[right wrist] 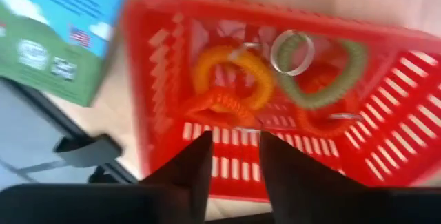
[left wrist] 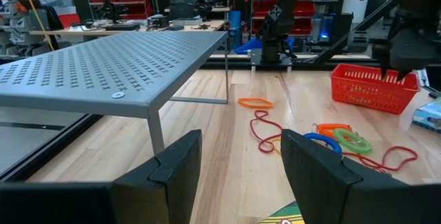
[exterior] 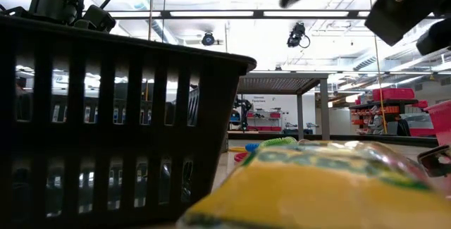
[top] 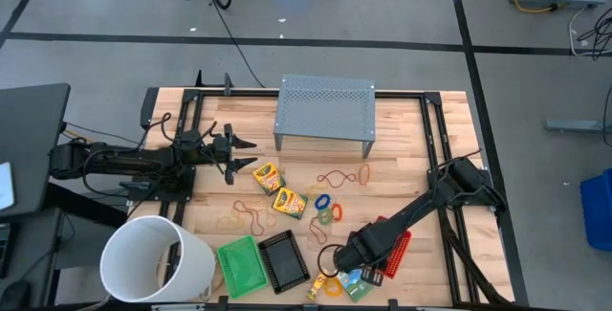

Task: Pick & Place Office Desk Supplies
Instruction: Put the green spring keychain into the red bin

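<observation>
R gripper (top: 383, 255): hangs low over the near end of the red tray (top: 394, 251), near tabletop (top: 402, 139) front edge. R wrist view shows its fingers (right wrist: 180, 172) parted w/ a gap, nothing between them = released. Reads like a drop into the tray just done, but that's my guess.
Red tray contents: coiled rings (right wrist: 231, 79), orange, yellow + green, plus a plain metal-looking ring (right wrist: 292, 52). All lying loose on the tray floor, none gripped.
L gripper (top: 237, 154): parked at tabletop's left side, pointing toward the grey stand (top: 325, 108). Fingers (left wrist: 169, 165) spread, empty. Waiting, no job in hand.
Green tray (top: 242, 264): front edge, beside white bucket (top: 158, 258). Looks empty from above.
Black tray (top: 285, 257): touching green tray's right side. Nothing visible inside; low view only gets its wall, can't confirm.
Crayon boxes (top: 278, 188): two, mid tabletop, close together, not yet in any tray.
Loose rings (top: 325, 208): blue/green/orange cluster just right of the crayon boxes, still on the wood.
Rubber bands (top: 251, 219): thin brown loops left of centre; red/orange ones (top: 342, 177) in front of the stand. All unsorted.
Blue-green box (top: 356, 284): just beside red tray at front edge, by the R gripper; yellow item next to it, can't tell what.
Status: sorting partway; rings going to red, so remaining rings likely next pick for R arm.
</observation>
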Action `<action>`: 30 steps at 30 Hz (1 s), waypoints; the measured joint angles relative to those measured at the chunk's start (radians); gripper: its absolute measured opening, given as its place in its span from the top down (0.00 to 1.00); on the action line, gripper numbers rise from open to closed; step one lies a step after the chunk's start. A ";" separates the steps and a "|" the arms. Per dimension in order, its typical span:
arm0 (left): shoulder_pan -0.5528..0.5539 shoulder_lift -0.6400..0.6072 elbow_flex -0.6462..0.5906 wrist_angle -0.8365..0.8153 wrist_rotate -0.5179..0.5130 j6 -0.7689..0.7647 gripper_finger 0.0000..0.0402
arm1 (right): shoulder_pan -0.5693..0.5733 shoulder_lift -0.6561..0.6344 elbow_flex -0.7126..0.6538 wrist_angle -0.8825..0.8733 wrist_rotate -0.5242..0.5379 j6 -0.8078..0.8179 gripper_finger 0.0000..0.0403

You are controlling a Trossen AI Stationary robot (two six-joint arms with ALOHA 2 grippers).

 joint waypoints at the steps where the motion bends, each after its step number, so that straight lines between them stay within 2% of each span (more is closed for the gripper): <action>1: 0.000 0.000 0.000 0.000 0.000 0.000 0.49 | 0.000 0.000 0.000 -0.010 0.011 0.000 0.62; 6: 0.000 0.000 0.000 0.000 0.000 0.000 0.49 | -0.005 0.000 0.011 -0.076 0.042 -0.006 0.51; 11: 0.000 0.000 0.000 0.000 0.000 0.001 0.49 | -0.005 0.000 0.110 -0.151 0.148 -0.024 0.50; 16: 0.000 0.000 0.000 0.000 0.000 0.001 0.49 | -0.013 -0.002 0.226 -0.139 0.404 -0.116 0.53; 19: 0.000 0.000 0.000 0.002 0.000 0.001 0.49 | -0.035 -0.002 0.235 -0.069 0.578 -0.213 0.54; 22: 0.000 0.000 0.000 0.006 0.000 0.011 0.49 | -0.066 -0.002 0.211 0.050 0.679 -0.334 0.55; 25: 0.000 0.000 0.000 0.018 0.000 0.013 0.49 | -0.107 -0.002 0.164 0.194 0.688 -0.454 0.55; 30: 0.000 0.000 0.000 0.050 0.000 0.014 0.49 | -0.169 -0.001 0.056 0.369 0.614 -0.625 0.55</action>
